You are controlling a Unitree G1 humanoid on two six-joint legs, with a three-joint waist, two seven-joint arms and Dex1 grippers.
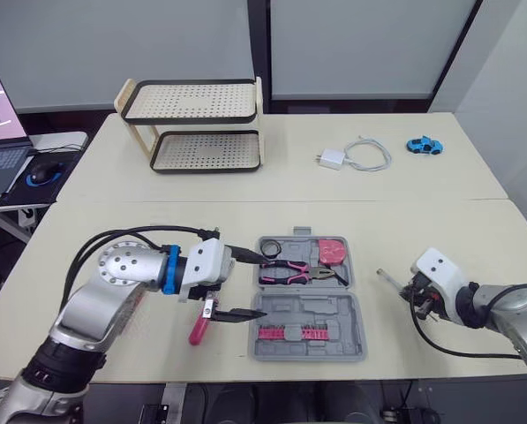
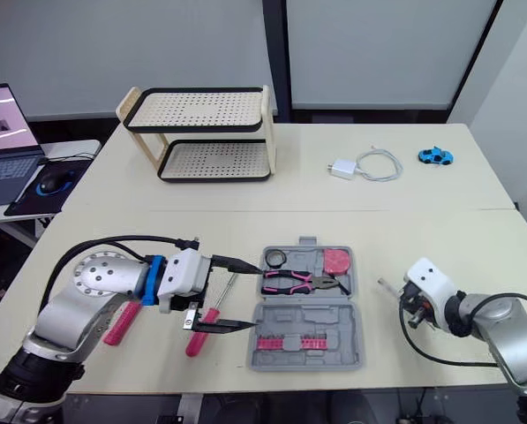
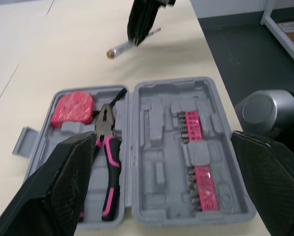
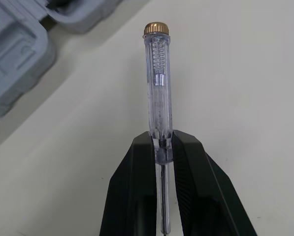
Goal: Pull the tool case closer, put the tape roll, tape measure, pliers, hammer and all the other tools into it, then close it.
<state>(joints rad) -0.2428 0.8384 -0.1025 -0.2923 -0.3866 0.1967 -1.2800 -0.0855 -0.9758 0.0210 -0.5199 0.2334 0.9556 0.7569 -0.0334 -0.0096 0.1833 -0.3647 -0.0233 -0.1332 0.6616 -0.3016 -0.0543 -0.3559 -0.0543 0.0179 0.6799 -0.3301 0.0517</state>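
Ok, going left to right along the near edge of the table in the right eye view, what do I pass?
Pink tool handle → pink-handled screwdriver → open tool case → clear tester screwdriver, held by the right end effector.

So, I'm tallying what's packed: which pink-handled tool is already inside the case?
The pliers, lying in the tool case's far half. The two other pink-handled tools lie on the table left of it.

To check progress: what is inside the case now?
Pliers, a pink tape measure, a tape roll and pink bits. The left end effector covers a little of the case's left edge.
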